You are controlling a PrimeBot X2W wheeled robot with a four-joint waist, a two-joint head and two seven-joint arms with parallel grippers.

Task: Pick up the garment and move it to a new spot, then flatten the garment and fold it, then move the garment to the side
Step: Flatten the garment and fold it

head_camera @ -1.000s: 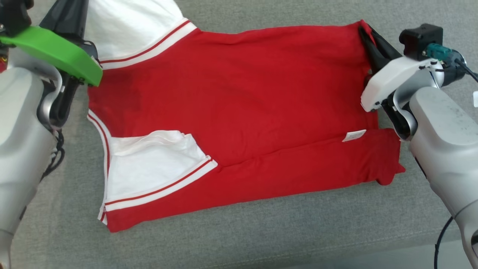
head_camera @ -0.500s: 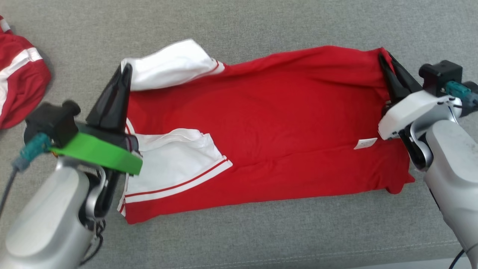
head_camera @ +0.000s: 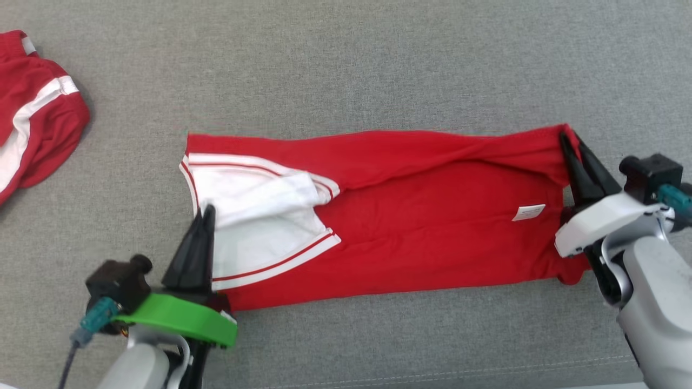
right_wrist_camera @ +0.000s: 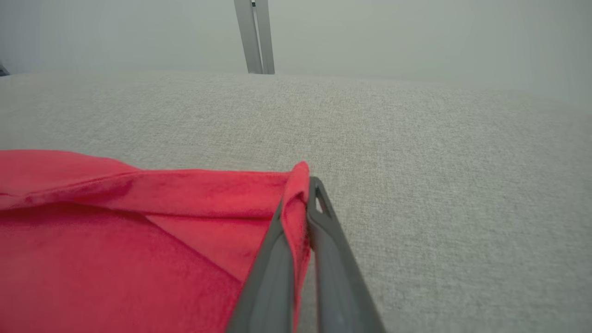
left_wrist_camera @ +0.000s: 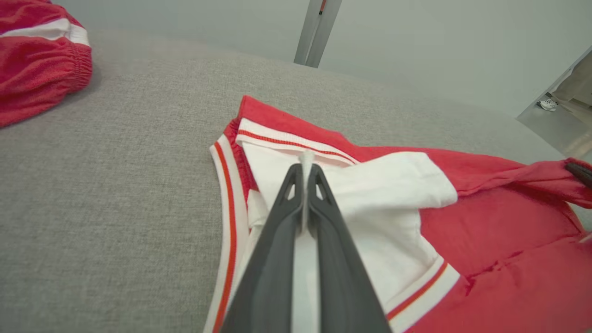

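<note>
Pinching white sleeve (head_camera: 259, 216) fabric: left gripper (head_camera: 204, 213), jaws closed down to cloth thickness, a sliver of white showing between the tips in the left wrist view (left_wrist_camera: 305, 167). It sits at the garment's left end, over the white-and-red striped trim.

Right gripper (head_camera: 567, 139) likewise clamped, jaws nearly together, with a fold of red fabric bunched between them in the right wrist view (right_wrist_camera: 307, 184). It grips the far right corner of the garment, and that corner is lifted slightly off the surface.

Garment (head_camera: 421, 232): red body, white sleeves, stretched left to right between the two grippers and lying on the grey cushion (head_camera: 378, 65). Sits closer to the cushion's near edge than the far one. Far long edge is folded over toward the middle, forming a diagonal crease. Small white tag (head_camera: 528, 212) lies face up near the right end.

Second red garment (head_camera: 32, 124) with white stripe is bunched at the cushion's far left, well apart from the first.
</note>
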